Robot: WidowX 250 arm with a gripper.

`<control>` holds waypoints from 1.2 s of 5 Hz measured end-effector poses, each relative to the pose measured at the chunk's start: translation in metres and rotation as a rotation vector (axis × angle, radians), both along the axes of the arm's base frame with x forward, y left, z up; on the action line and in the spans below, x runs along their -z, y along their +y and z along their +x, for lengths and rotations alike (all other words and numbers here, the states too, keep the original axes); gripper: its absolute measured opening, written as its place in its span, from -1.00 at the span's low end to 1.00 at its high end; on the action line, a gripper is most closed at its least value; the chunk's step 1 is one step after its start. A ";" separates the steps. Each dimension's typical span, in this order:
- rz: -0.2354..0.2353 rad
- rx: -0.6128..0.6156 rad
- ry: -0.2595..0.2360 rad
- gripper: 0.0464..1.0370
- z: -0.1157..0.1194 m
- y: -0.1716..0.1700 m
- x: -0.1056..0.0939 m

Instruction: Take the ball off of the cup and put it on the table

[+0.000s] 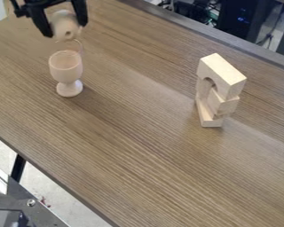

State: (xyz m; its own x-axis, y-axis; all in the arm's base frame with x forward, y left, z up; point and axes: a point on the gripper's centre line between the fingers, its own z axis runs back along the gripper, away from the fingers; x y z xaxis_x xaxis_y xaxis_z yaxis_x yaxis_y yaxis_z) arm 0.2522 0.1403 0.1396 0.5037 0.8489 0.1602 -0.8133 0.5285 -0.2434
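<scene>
At far left, your gripper (66, 30) pinches the ball (64, 23), apart from the upright cup (66, 66), stacked wooden blocks (222, 75) at right

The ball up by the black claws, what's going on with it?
A black robot gripper is holding the wooden ball between its two fingers. The ball is off the cup, which stands upright below it, and a thin string hangs between them. The ball isn't down on the table yet. Some wooden blocks are stacked over to the right in the picture.
</scene>
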 end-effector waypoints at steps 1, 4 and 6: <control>-0.006 0.034 -0.008 0.41 0.004 -0.006 0.000; 0.005 0.315 0.007 0.41 0.065 -0.063 0.027; 0.091 0.379 0.019 0.41 0.086 -0.061 0.065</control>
State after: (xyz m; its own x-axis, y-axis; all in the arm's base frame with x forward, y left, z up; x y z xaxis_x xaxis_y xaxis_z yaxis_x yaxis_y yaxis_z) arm 0.3385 0.0794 0.0745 0.7827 0.5845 0.2137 -0.5600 0.8113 -0.1679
